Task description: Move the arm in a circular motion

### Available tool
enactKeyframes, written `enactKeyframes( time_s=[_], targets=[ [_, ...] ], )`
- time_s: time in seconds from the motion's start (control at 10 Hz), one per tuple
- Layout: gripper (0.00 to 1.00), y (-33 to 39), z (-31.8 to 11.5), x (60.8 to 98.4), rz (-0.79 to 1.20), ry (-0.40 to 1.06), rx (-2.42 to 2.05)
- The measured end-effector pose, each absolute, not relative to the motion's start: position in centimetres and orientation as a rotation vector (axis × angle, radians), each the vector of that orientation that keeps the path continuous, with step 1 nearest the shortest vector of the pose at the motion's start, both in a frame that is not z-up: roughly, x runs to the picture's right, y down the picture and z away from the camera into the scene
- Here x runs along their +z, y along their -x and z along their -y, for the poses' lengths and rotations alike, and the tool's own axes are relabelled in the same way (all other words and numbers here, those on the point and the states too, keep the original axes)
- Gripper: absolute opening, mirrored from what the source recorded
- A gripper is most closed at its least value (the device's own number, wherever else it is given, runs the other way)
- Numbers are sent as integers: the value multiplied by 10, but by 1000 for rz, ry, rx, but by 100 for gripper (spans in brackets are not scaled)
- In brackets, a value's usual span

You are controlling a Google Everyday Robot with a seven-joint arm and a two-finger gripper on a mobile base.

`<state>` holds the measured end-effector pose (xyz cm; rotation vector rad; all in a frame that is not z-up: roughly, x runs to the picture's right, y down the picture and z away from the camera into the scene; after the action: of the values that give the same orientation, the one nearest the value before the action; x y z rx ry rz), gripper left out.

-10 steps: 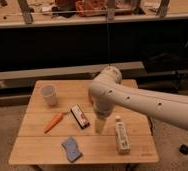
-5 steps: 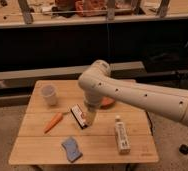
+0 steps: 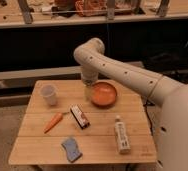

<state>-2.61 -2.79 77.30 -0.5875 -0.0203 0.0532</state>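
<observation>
Arm [image 3: 129, 75]: my arm comes in from the lower right of the camera view and runs up and left as one thick cream segment dotted with small dark holes. It bends at a rounded elbow above the table's far edge, then drops straight down.

Gripper [image 3: 88, 93]: it hangs at the bottom of that vertical drop as a small pale-yellow tip. It sits over the back part of the wooden table [image 3: 102, 150], just left of the orange bowl [image 3: 104, 95]. Spread or pressed together: cannot tell. I also can't tell if it touches the bowl's rim or the tabletop. Nothing visibly held.

On the table:
- white cup [image 3: 48, 94], back left, upright, well apart from the gripper
- carrot [image 3: 53, 122], left of centre, lying diagonally
- dark snack packet [image 3: 79, 116], centre, just right of the carrot, lying flat and angled
- blue sponge [image 3: 71, 148], near the front edge, left of centre
- white bottle [image 3: 121, 135], front right, lying on its side with the cap pointing away from the front edge

Behind the table there's a dark-fronted counter [image 3: 47, 20] with clutter on top that's too small to identify.
</observation>
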Motion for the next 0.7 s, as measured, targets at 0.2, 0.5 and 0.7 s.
enactKeyframes(
  time_s=[0.2, 0.5, 0.7],
  targets=[
    [80, 41, 69, 800, 25, 583, 19],
    [80, 27, 105, 828, 32, 581, 69],
    [80, 3, 116, 842, 26, 581, 109]
  ],
)
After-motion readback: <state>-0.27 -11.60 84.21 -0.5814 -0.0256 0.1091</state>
